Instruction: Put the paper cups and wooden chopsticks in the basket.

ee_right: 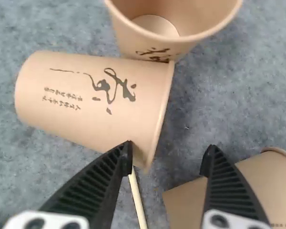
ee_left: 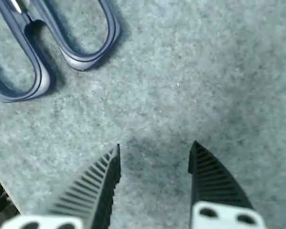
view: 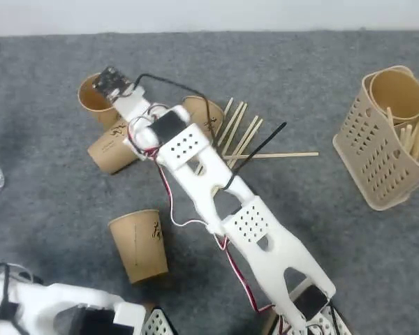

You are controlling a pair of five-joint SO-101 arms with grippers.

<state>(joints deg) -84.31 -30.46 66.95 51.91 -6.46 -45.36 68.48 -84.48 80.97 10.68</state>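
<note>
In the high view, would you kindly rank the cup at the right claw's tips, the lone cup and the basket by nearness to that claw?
1. Cup beside the right claw.
2. Lone cup, toward the arm bases.
3. Basket, across the table.

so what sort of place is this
Most likely a robotics test bench, not a kitchen: a white plastic robot arm with exposed wiring extends over a grey felt-like table cover, with tan paper cups and a beige perforated plastic basket as props.
</note>
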